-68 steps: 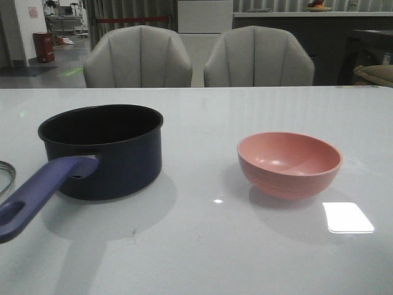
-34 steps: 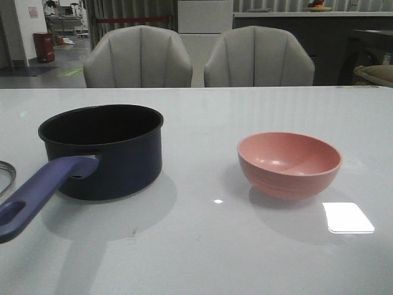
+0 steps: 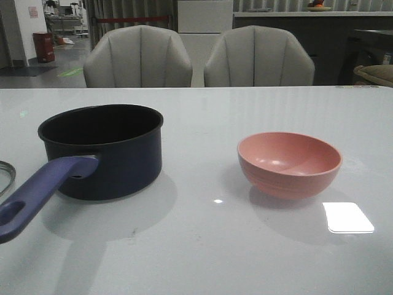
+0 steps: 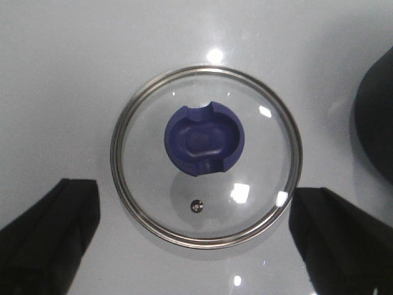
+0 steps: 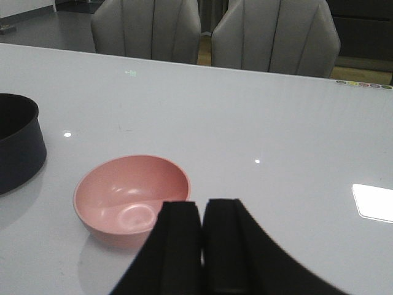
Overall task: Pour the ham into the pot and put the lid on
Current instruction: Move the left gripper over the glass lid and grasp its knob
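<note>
Lid (image 4: 206,157) lies flat under L gripper (image 4: 196,239), fingers wide apart. R gripper (image 5: 202,246) fingers together, pink bowl (image 5: 132,200) just ahead.

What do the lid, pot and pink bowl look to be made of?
Lid: clear glass dome, the table shows through; shiny metal rim; blue knob, probably plastic. Pot: dark navy matte body, likely coated metal; purplish-blue handle looks plastic. Pink bowl: smooth satin, soft highlights, plastic or melamine perhaps.

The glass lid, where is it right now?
The lid lies flat on the table at the far left, beside the pot. The left end effector hangs open above it.
</note>
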Controlling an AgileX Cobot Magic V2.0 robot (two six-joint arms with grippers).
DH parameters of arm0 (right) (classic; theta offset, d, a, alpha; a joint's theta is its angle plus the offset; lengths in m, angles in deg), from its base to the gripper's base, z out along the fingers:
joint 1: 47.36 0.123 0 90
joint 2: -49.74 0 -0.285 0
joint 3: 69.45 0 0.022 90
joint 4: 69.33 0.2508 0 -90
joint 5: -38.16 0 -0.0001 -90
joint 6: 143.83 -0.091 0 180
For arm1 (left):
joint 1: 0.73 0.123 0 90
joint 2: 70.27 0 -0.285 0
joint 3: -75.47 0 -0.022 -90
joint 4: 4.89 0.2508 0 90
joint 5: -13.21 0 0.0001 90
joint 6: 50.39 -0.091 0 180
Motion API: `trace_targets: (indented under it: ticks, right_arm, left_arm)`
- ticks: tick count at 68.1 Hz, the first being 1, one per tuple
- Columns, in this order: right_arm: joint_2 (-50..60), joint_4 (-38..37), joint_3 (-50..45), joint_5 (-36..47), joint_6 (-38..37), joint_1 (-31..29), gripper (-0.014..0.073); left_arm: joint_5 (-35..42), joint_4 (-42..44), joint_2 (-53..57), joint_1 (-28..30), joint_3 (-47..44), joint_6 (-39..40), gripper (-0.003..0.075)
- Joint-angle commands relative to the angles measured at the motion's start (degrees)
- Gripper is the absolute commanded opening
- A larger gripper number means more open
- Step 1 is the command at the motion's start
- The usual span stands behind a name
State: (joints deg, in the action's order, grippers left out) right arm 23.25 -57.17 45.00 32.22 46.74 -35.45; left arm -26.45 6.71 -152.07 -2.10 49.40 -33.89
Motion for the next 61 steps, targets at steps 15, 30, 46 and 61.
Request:
trace_targets:
  ticks: [15, 30, 46, 61]
  right_arm:
    - [-0.4, 0.0, 1.6, 4.9, 0.4, 0.1, 0.0159]
    - [-0.4, 0.0, 1.6, 4.9, 0.4, 0.1, 0.0159]
    - [-0.4, 0.0, 1.6, 4.9, 0.4, 0.1, 0.0159]
    - [-0.4, 0.0, 1.6, 4.9, 0.4, 0.1, 0.0159]
  left_arm:
    - [-10.9, -7.9, -15.8, 2.1, 16.4, -3.8, 0.0669]
    - [-14.8, -14.8, -21.9, 6.0, 21.9, -8.9, 0.0669]
    - [-16.0, -14.9, -24.9, 7.5, 23.3, -10.3, 0.0669]
    - [-16.1, -16.4, -27.8, 7.5, 24.1, -13.4, 0.0669]
